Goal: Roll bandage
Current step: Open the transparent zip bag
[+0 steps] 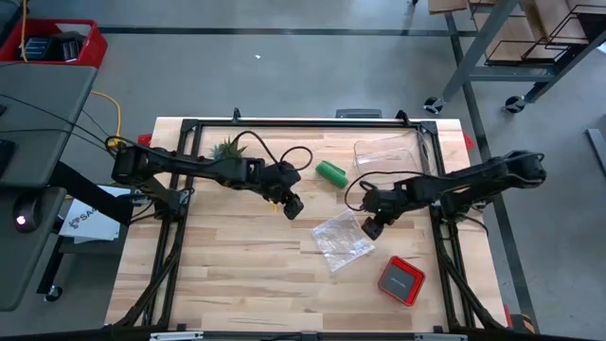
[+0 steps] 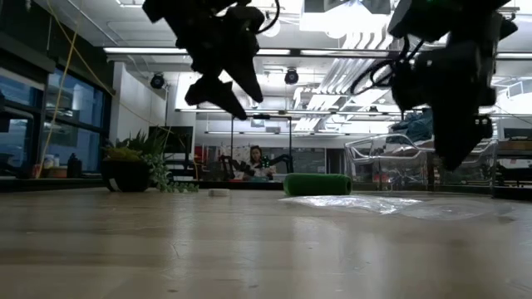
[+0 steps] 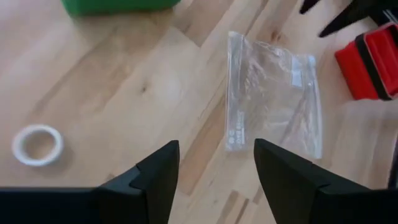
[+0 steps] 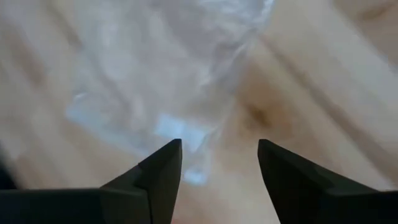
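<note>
With both arms raised, left claw [image 1: 294, 207] and right claw [image 1: 371, 227] gape empty.

A clear plastic bag [image 1: 342, 239], red box [image 1: 401, 280], white tape ring [image 3: 38, 144] and potted plant [image 2: 133, 166] lie about.

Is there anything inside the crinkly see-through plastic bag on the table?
The crinkly clear plastic bag lies flat and looks empty; the wooden table shows through it. Only some small print shows near one edge. Nothing seems hidden inside.
</note>
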`<state>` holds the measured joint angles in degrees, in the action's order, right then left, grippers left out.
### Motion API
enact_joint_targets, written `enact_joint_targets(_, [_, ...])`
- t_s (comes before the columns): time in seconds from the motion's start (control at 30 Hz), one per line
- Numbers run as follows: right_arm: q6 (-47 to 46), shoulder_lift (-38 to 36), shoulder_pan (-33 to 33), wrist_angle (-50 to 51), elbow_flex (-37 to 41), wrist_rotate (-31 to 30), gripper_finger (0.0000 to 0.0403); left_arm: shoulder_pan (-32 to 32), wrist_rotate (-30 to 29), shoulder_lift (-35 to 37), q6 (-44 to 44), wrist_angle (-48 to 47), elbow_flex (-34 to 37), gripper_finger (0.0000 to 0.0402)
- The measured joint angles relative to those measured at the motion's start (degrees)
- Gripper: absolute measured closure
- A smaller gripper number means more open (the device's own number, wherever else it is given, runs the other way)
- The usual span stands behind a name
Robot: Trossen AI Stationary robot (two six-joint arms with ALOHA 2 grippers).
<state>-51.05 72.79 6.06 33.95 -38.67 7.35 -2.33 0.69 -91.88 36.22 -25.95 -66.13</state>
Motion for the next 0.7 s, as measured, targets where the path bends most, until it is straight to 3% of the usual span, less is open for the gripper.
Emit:
enact_joint_targets(0.2, [1.3,9.4,0.4,-3.5,-0.8,-0.9,0.0197,0.1,0.6,0.0,3.6,2.3,1.5,0.0196])
enact_joint_targets(0.37, [4.8,17.4,1.1,-4.5,-6.0,-1.4,0.0197,0.1,2.4,0.0,4.5,3.5,1.5,0.0196])
enact_joint_targets(0.53, [5.1,24.5,1.9,0.4,-11.6,-4.8,0.0199,0.1,3.6,0.0,5.2,3.4,1.5,0.0196])
enact_joint_targets(0.7, [6.6,29.1,2.1,4.5,-14.2,-5.4,0.0242,0.1,4.7,0.0,5.6,3.5,1.5,0.0196])
